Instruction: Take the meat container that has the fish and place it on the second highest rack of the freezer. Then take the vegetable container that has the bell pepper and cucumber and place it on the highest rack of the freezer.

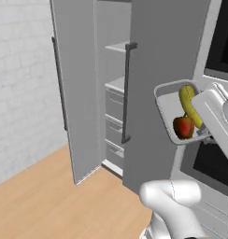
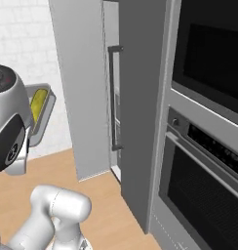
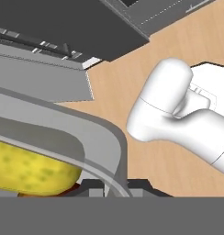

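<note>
The vegetable container [image 1: 165,108] is a grey tray held in the air roughly upright, its open top facing up. A long yellow vegetable [image 1: 189,105] and a red bell pepper [image 1: 183,127] lie in it. My gripper [image 1: 205,134] is shut on its lower right rim. In the hand view the tray's wall [image 3: 101,134] and the yellow vegetable [image 3: 32,170] lie just beyond my gripper [image 3: 118,185]. The tray [image 2: 45,115] hangs to the right of the open freezer [image 1: 113,107], whose two upper racks [image 1: 117,46] show. The meat container is out of view.
The freezer's left door [image 1: 76,88] stands swung out toward me; its right door with a long dark handle [image 1: 127,93] is slightly ajar. A wall oven stack [image 2: 204,185] is at the right. A wooden floor [image 1: 46,200] lies below, a white brick wall [image 1: 22,84] at the left.
</note>
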